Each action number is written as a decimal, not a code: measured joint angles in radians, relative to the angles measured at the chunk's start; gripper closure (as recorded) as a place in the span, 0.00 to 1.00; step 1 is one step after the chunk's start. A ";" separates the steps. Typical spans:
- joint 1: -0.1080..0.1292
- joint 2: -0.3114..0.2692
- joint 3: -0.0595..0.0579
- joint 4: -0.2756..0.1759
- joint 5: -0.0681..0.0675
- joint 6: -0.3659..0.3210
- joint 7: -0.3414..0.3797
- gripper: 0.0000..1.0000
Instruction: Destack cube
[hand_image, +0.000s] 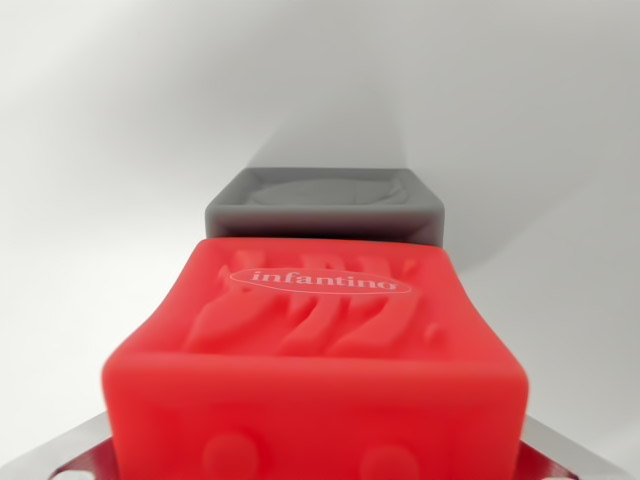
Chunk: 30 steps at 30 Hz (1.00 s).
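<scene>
Filling the hand (318, 462): red cube (320, 350)

I see the red cube (315, 370) sharp, cut off at 6 o'clock, hiding the grey cube's (325, 205) near side; tool (315, 470) mostly hidden.

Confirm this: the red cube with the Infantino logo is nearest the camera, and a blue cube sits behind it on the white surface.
Not quite. In the wrist view the cube behind the red cube is grey, not blue. The rest holds: the red one bears the Infantino logo, sits nearest the camera, and the surface is white.
</scene>
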 joint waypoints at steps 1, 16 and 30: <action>0.000 -0.002 0.000 0.000 0.000 -0.001 0.000 1.00; 0.000 -0.046 0.000 -0.006 0.000 -0.037 0.000 1.00; 0.001 -0.109 -0.002 -0.010 0.000 -0.096 0.000 1.00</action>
